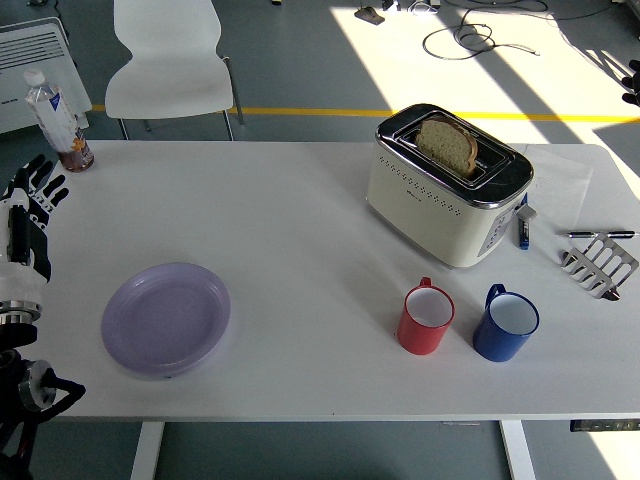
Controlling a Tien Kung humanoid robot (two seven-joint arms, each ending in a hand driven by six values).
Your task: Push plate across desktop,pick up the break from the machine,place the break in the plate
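Nothing looks done yet: plate [166,318] sits at table's [300,210] near-left, well apart from toaster [448,185] at far right, bread [447,146] upright in a slot, top poking out. So push, pick & place all left, by my read. Left hand [32,210] hovers at left edge, fingers apart, holding nothing; right hand just in view at top right edge. Plate: lilac, round, shallow, smooth w/ raised rim. Toaster: cream body, rounded corners, shiny chrome top. Bread: brown crust, porous crumb.
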